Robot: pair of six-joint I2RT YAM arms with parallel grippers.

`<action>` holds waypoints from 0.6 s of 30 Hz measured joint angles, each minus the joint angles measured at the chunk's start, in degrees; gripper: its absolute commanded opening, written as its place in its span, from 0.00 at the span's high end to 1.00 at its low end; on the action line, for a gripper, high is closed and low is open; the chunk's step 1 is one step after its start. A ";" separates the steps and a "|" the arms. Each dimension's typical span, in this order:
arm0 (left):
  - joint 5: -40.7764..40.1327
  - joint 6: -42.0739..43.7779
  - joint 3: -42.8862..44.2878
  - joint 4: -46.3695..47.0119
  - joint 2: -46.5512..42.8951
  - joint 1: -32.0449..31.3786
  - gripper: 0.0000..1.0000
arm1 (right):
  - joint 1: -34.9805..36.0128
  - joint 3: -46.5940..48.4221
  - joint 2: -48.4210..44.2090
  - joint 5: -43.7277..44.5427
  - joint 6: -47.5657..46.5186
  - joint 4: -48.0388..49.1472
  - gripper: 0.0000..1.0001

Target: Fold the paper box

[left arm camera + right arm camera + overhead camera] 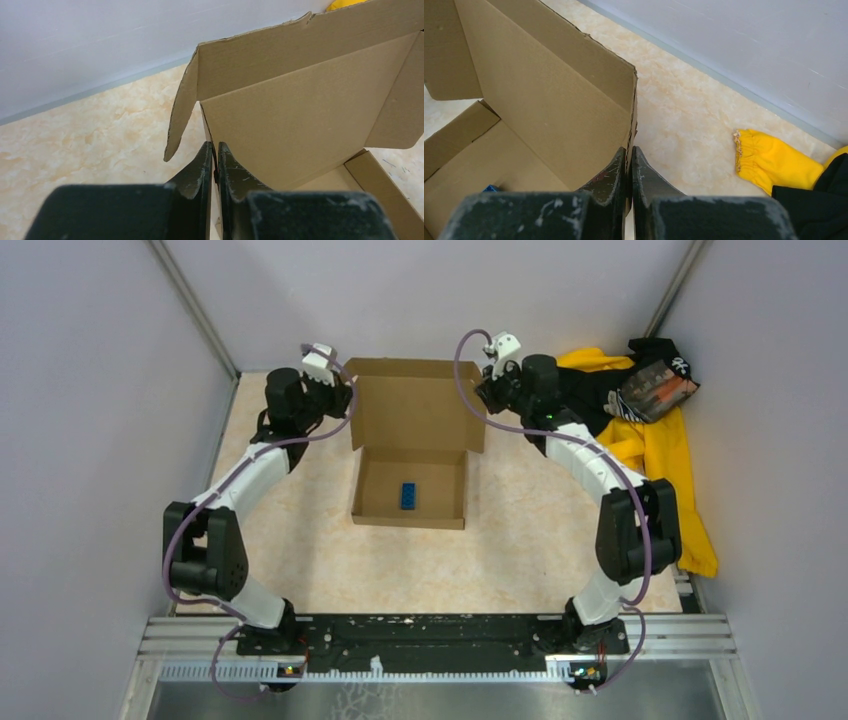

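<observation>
The brown paper box (418, 410) sits at the middle back of the table, its tray open and its lid standing upright behind it. My left gripper (347, 400) is at the lid's left edge. In the left wrist view the black fingers (214, 146) are pressed together on the paper box (300, 115) at the corner where a side flap bends away. My right gripper (484, 392) is at the lid's right edge. In the right wrist view it (629, 149) is shut on the cardboard edge of the paper box (544, 100).
A small blue block (409, 495) lies inside the tray; only its corner (490, 188) shows in the right wrist view. A yellow-and-black cloth pile (650, 430) lies at the back right, close behind the right arm. Grey walls enclose the table on three sides.
</observation>
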 measured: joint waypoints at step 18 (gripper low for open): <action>-9.35 1.07 -7.13 -3.30 -9.11 -5.35 0.89 | 11.80 -0.50 -3.74 28.04 3.61 -5.42 1.00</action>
